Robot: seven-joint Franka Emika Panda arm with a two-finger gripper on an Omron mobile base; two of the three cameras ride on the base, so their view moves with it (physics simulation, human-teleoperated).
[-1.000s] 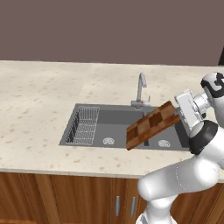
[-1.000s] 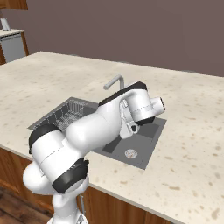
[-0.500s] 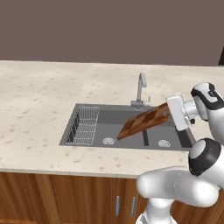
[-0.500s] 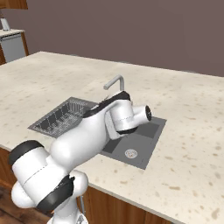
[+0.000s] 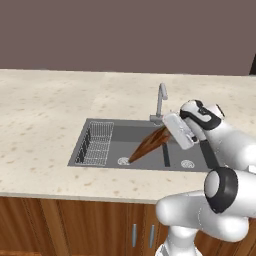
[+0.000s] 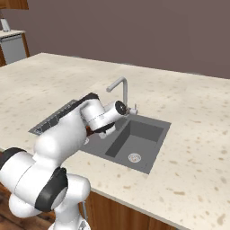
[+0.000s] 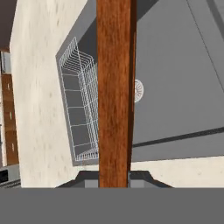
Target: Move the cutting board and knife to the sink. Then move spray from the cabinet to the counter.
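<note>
Over the sink (image 5: pixel 115 150), in the left base view, the cutting board (image 5: pixel 149 142) is seen slanting down into the basin, its lower corner close to the floor beside the left drain (image 5: pixel 123 161), its upper end clamped in the gripper (image 5: pixel 170 131). A wire rack (image 5: pixel 98 144) occupies the sink's left end, and a second drain (image 5: pixel 187 163) lies in the right compartment. The faucet (image 5: pixel 160 100) stands at the sink's rear edge. The arm is bent over from the lower right, its hand reaching leftward across the basin above the divider. The counter (image 5: pixel 50 110) surrounds the sink on all sides.

From the right base view, the sink (image 6: pixel 143 130) is shown with its near compartment holding just a drain (image 6: pixel 133 157); the arm's forearm and wrist are laid across the far half, hiding the board. The faucet (image 6: pixel 119 87) rises behind the wrist. The counter (image 6: pixel 193 134) extends to the right.

Along the hand view, the cutting board (image 7: pixel 113 92) is seen edge-on as a tall brown strip, pinched between the fingertips (image 7: pixel 87 177). Beneath it lie the wire rack (image 7: pixel 81 118), a drain (image 7: pixel 137 91) partly covered by the board, and the grey sink floor (image 7: pixel 175 87), with the counter (image 7: pixel 35 96) along the sink's edge.
</note>
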